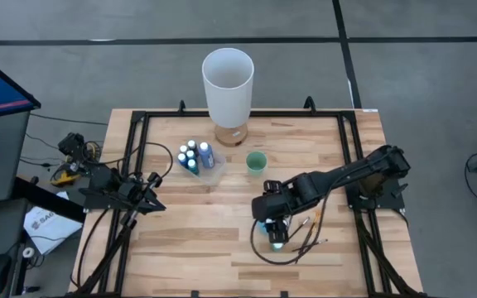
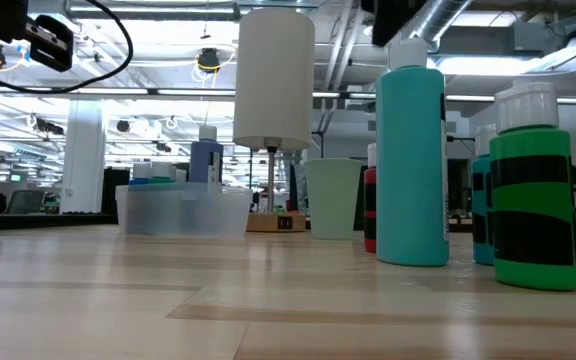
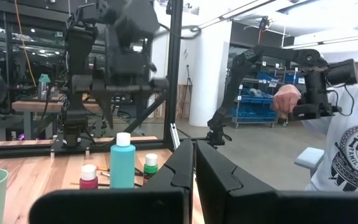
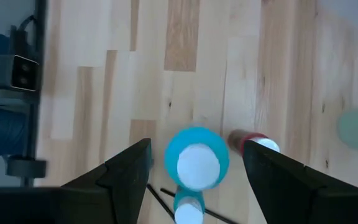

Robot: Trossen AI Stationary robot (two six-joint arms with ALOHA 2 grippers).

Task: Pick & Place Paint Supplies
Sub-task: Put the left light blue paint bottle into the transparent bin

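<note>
Room: workshop floor lay grey around the wooden counter (image 1: 189, 240), and a person in a printed white shirt stood beyond it in the left wrist view.
Left gripper (image 1: 150, 201): it waited at the counter's left side, its jaws together and holding nothing.
Clear tray (image 1: 214, 163): it sat left of centre toward the back, with several small bottles (image 1: 192, 155) already standing in it.
Tall white cylinder (image 1: 228, 83): it stood at the back edge, just behind the tray, and would crowd any high carry toward the tray.
Small green cup (image 1: 257, 161): it stood between the tray and the bottles not yet moved, right on the likely path.
Right gripper (image 1: 273, 234): it hung over the teal bottle (image 4: 197, 158), its jaws wide apart on either side of the cap, not yet closed.
Neighbours: a reddish bottle (image 4: 253, 142) stood just beside the teal one, and a smaller bottle (image 4: 188, 208) and a thin brush (image 4: 182, 200) lay close by.
Risk: a descending finger could have clipped the reddish bottle and toppled it, since the gap looked narrow.
Risk: an off-centre squeeze might have tipped the tall teal bottle onto the brushes (image 1: 313, 236).
</note>
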